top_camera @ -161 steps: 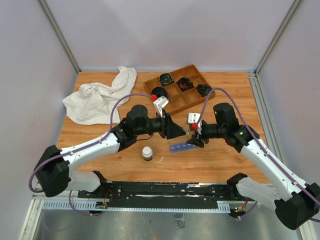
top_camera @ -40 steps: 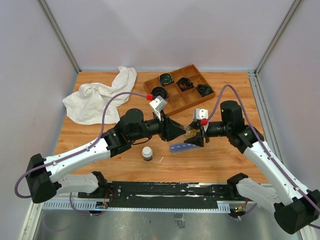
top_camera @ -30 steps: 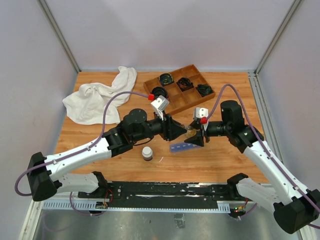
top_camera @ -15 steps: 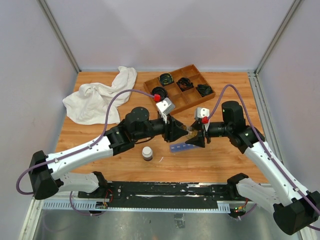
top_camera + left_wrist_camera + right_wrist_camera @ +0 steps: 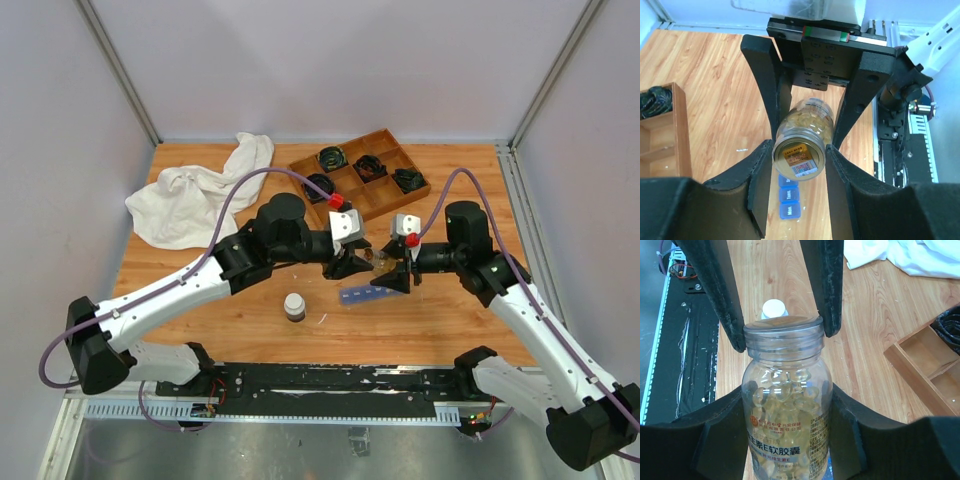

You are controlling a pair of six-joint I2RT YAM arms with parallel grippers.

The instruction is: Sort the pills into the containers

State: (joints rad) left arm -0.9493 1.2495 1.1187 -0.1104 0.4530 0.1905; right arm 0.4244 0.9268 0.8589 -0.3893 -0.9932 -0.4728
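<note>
surface: wooden surface [image 5: 224,310]. Everything that matters sits around its middle, a bit toward the near edge.
right end effector: [image 5: 787,412] about half spread, wrapped round the body of a clear plastic pill bottle [image 5: 786,440]. Good spot imo, that's the wide, stiff part.
left end effector: [image 5: 799,156] about a third open, pinching the bottle's clear screw cap [image 5: 782,330] by its rim. It's a thin ledge, so it could slip.
pill bottle: up in the air over the middle, roughly sideways between the arms. It's packed full, so it probably has some heft. Smooth hard walls, likely slippery.
organizer strip: narrow blue plastic organizer strip [image 5: 788,197], flat on the surface right under the bottle. Looks light, would skid if bumped.
pills: yellowish see-through pills [image 5: 771,390], all inside the bottle. Probably squishy and rolly.
hard to tell: whether the cap's loosened and whether the strip's lids are open. From above, the arms hide much of the strip.
</note>
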